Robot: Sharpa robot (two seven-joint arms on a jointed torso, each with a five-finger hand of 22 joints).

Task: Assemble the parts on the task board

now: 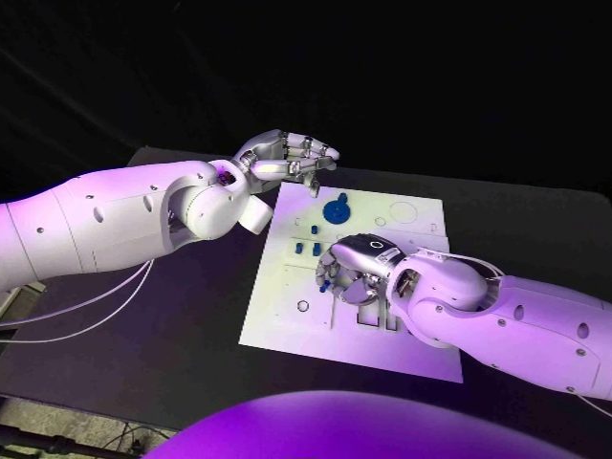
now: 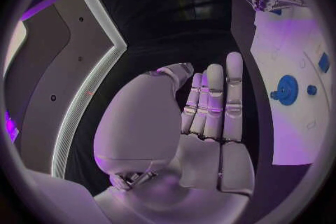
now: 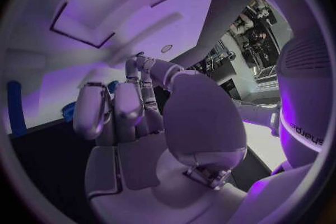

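**Assembly under way: some parts seated, right hand busy mid-board**

Nearest to the viewer, the right silver many-fingered hand is held above the middle of the white rectangular task board, its fingers curled down over a small blue part. From where I stand I cannot tell whether it is actually pinching that piece or only pressing on it; in the right wrist view its fingers bend inward close together, with a bit of blue showing just past them.

Farther out, a round blue gear-like disc already sits near the board's far edge, and three short blue pegs stand upright between it and the right hand. Those look seated, so I judge part of the work done.

Several outlined sockets toward the far right corner and one small ring near the left edge appear unfilled, so more placements seem to remain.

Beyond the board's far left corner hovers the left silver hand, above the black table, holding nothing; the left wrist view shows its fingers straight and pressed side by side.
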